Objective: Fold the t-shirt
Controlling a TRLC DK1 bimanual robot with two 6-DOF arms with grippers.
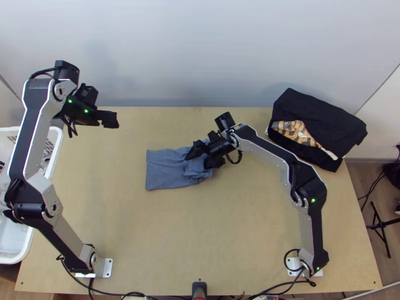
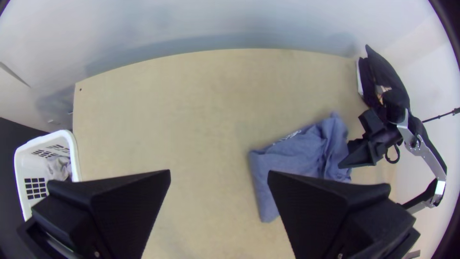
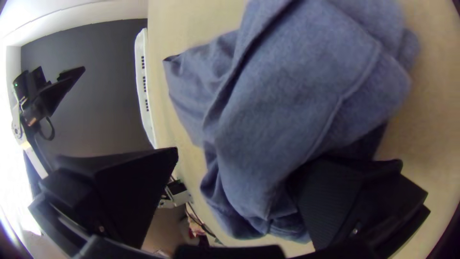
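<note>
The blue-grey t-shirt (image 1: 165, 170) lies near the middle of the table, flat and folded at its left part, bunched toward its right end. My right gripper (image 1: 199, 159) is at that bunched end, fingers spread. In the right wrist view the right gripper (image 3: 239, 168) is open; one finger presses against the cloth (image 3: 297, 96), whose loose folds lie between and beyond the fingers. Well left of the shirt, my left gripper (image 1: 111, 119) hangs over the table's far left; in the left wrist view the left gripper (image 2: 218, 177) is open with nothing between its fingers.
A white basket (image 1: 57, 136) stands at the table's left edge with some cloth inside. Black garments (image 1: 320, 117) with an orange-patterned piece are piled at the far right corner. Bare wood (image 1: 190, 240) lies in front of the shirt.
</note>
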